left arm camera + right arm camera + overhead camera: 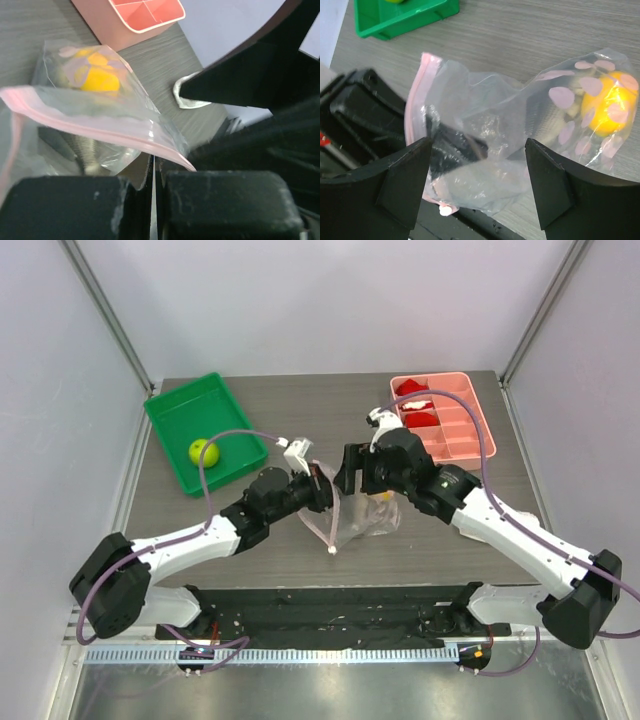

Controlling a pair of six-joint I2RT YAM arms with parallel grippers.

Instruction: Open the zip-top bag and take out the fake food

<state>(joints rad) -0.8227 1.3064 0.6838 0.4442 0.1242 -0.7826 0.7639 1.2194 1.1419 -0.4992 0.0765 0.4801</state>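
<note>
The zip-top bag is at the middle of the surface, between your two arms, its clear plastic crumpled and bunched. Your left claw is closed tight, with nothing between its pads, its tips inside the bag's open mouth, just below the pink zip strip that runs slantwise across the left wrist view. Your right claw stands wide, one finger on each side of the crinkled plastic near the bag's mouth, gripping nothing. From above, the two claws face each other closely over the bag's upper end.

The yellow-orange fruit is inside the bag, at the end away from the zip strip, seen through the film and its pale dots. The lime green fruit lies in the green tray at the far left of the surface, well apart from the bag. The pink tray sits at the far right with red-and-white pieces in its compartments.
</note>
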